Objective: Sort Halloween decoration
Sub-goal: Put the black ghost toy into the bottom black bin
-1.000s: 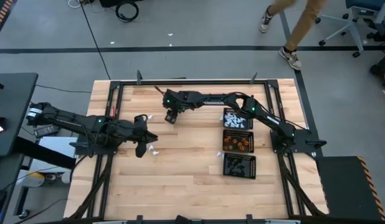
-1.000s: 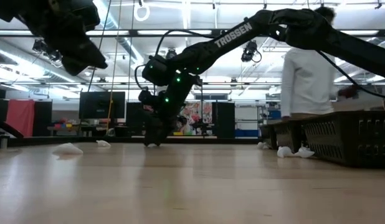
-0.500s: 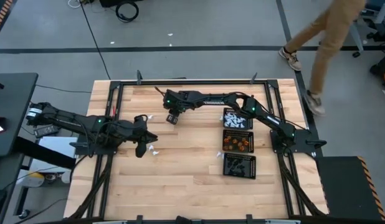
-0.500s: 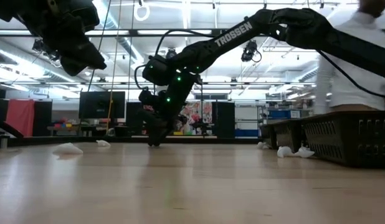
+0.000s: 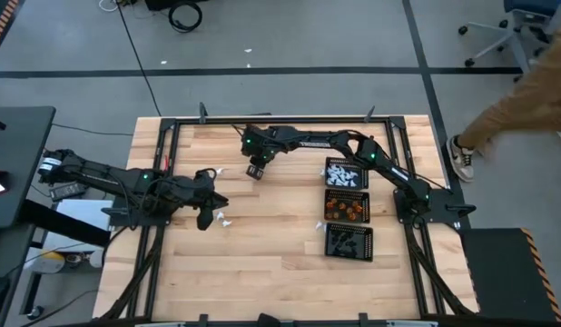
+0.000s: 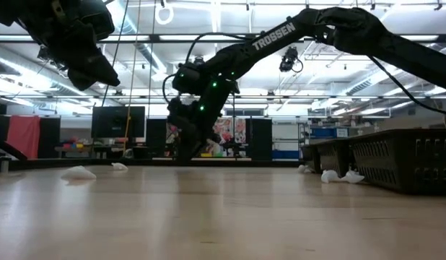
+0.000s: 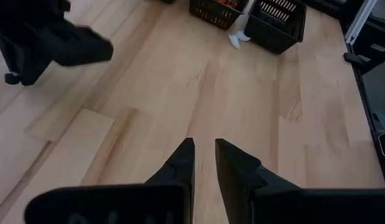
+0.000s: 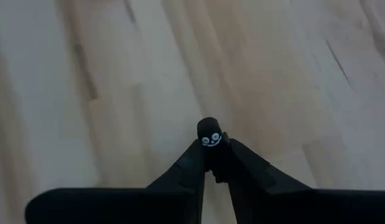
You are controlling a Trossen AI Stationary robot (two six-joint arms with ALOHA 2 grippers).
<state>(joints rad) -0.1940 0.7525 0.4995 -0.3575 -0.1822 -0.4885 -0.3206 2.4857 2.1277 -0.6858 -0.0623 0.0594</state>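
Note:
My right gripper stands near the table's far edge, left of the trays, shut on a tiny black trinket with a white face. White trinkets lie loose on the wood. My left gripper waits over the table's left part, its fingers nearly together with nothing between them. Three black mesh trays stand in a row at the right: one with white pieces, one with orange, one with black. My right gripper pinches the black trinket by its lower part between the two fingertips. The fingers point down at the table from above. The trinket's rounded top with the face sticks out past the fingertips, a little above the wood.
In the low view, white pieces lie at the left and beside the trays. The table's black frame runs along its edges. Bare wood stretches across the near half. A person's leg shows on the floor beyond the far right corner.
My right gripper has shut on the black trinket, risen a little off the table and drifted slightly toward the right edge. A person has walked past behind the table toward the right.

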